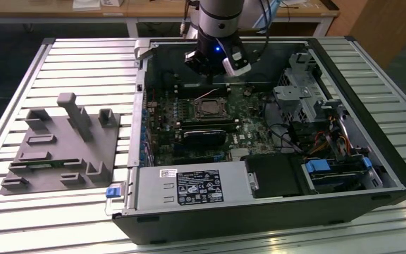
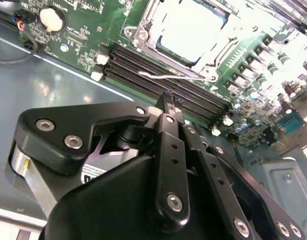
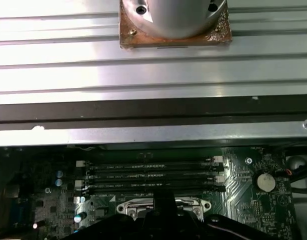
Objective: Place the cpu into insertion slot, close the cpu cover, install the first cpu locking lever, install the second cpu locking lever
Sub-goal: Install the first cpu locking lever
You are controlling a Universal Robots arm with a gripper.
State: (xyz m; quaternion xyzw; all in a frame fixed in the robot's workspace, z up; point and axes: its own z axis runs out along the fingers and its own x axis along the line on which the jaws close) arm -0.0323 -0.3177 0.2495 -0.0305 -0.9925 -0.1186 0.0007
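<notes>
Here we are over the open computer case on the slatted table, and the gripper hangs just past the far edge of the insertion slot, in the middle of the green motherboard. In the second wrist view its two black fingers run together to a single tip, pressed closed, with nothing that I can see pinched between them. The cpu looks seated, its pale top sitting square in the socket. The cpu cover seems to be down around it as a bright frame, so I'd call the first two steps done. Now the levers: a thin wire locking lever lies loose across the memory slots, right below the fingertips, and to my eye it isn't latched yet. That's the step in hand. I can't make out the other lever at all. The socket's near side is cut off in the second wrist view, and the gripper's dark body covers most of it in the first wrist view. Glare washes out the metal edges, so whether the cover sits fully flat is hard to judge. Over on the exterior view's left, a grey fixture sits well apart.
</notes>
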